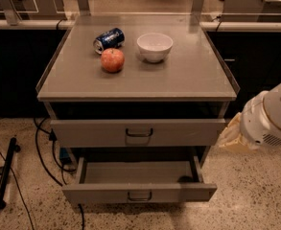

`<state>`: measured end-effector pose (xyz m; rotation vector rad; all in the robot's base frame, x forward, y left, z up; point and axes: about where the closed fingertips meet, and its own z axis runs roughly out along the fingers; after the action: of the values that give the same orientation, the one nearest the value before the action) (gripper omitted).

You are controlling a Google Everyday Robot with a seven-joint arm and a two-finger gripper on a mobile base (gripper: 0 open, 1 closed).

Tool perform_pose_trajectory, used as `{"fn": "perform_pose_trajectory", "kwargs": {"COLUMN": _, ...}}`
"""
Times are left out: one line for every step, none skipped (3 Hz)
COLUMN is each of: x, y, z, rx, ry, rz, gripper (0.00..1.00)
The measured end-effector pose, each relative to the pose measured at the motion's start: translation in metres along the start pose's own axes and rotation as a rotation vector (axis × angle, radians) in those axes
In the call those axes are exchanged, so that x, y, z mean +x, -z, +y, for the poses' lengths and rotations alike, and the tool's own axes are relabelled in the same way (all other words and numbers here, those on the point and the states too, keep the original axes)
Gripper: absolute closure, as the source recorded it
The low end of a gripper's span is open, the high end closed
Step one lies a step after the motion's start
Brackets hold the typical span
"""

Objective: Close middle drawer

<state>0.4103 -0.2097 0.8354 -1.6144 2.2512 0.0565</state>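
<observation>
The middle drawer (140, 191) is pulled out toward me, below the taller top drawer (138, 132). It has a low grey front panel with a small dark loop handle (140, 196) and a shallow grey tray (135, 171). The lowest drawer is hidden beneath it. My gripper (230, 137) is pale tan, at the end of the white arm (270, 115). It hangs just off the cabinet's right side, level with the top drawer front and above the right end of the open drawer, touching neither.
On the cabinet top (188, 75) lie a red apple (112, 60), a blue can on its side (108, 39) and a white bowl (154, 46). A dark stand leg (5, 175) and cables (46, 164) lie on the speckled floor at left.
</observation>
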Motion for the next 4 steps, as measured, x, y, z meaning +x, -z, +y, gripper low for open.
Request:
{"fn": "perform_pose_trajectory", "kwargs": {"x": 0.028, "y": -0.036, "z": 0.006, "rx": 0.01, "ry": 0.002, "rz": 0.004, "gripper": 1.0}}
{"fn": "perform_pose_trajectory", "kwargs": {"x": 0.062, "y": -0.084, "z": 0.012, "rx": 0.0, "ry": -0.028, "rz": -0.01, "gripper": 1.0}}
{"fn": "perform_pose_trajectory", "kwargs": {"x": 0.094, "y": -0.141, "z": 0.022, "rx": -0.046, "ry": -0.071, "rz": -0.041, "gripper": 1.0}}
{"fn": "perform_pose_trajectory", "kwargs": {"x": 0.121, "y": -0.204, "z": 0.044, "rx": -0.146, "ry": -0.124, "rz": -0.062, "gripper": 1.0}}
